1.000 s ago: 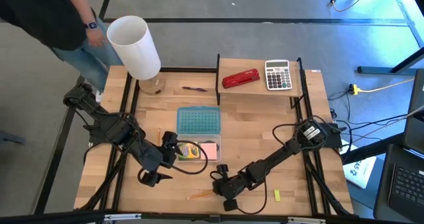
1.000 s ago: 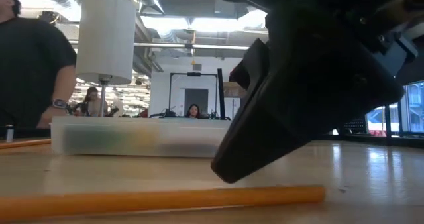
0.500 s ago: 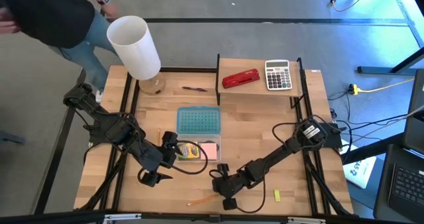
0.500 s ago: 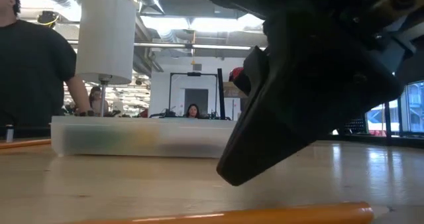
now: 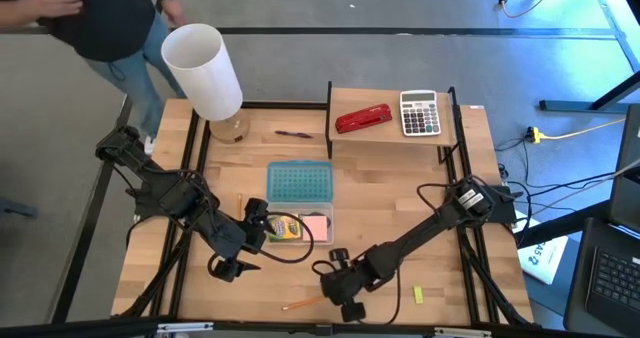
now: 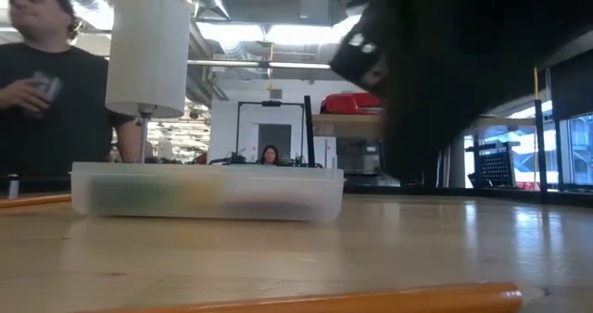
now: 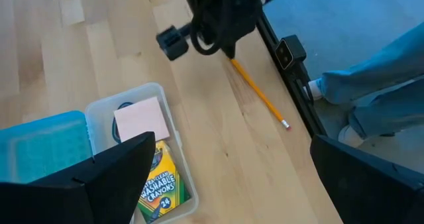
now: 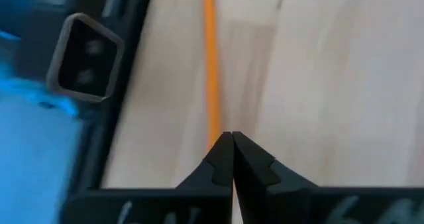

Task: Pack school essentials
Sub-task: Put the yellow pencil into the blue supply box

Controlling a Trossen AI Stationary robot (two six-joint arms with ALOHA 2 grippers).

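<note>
An orange pencil (image 5: pixel 303 302) lies flat near the table's near edge, also seen in the low view (image 6: pixel 306 300). My right gripper (image 8: pixel 232 139) is shut, its tips over the pencil's right-hand end (image 5: pixel 326 295). My left gripper (image 7: pixel 232 144) is open and hovers left of a clear box (image 5: pixel 322 240), touching nothing. The box holds the green-yellow crayon box (image 7: pixel 159 182) and the pink sticky-note pad (image 7: pixel 139 118). A second pencil (image 5: pixel 240 205), a yellow block (image 5: pixel 419 294) and a dark-red pen (image 5: pixel 293 134) lie loose on the table. The scissors are in the clear box, partly under the pink pad. My right gripper's shut fingertips (image 8: pixel 222 154) come down slanting along the pencil, over its end (image 8: pixel 213 128). The fingers hide that end, so I cannot tell whether they touch it. The pencil lies flat on the table.
A teal lid (image 5: pixel 298 182) lies beyond the box. A raised shelf (image 5: pixel 395 141) at the far right carries a red stapler (image 5: pixel 362 118) and a grey calculator (image 5: pixel 419 113). A white lamp (image 5: pixel 203 71) stands far left, and a person (image 5: pixel 95 13) stands beyond that corner.
The orange pencil slid a little toward the table's near edge, then lay still. My right gripper moved the same way, toward the near edge, and its tips are still over the pencil's end. The person beyond the far-left corner shifted.
</note>
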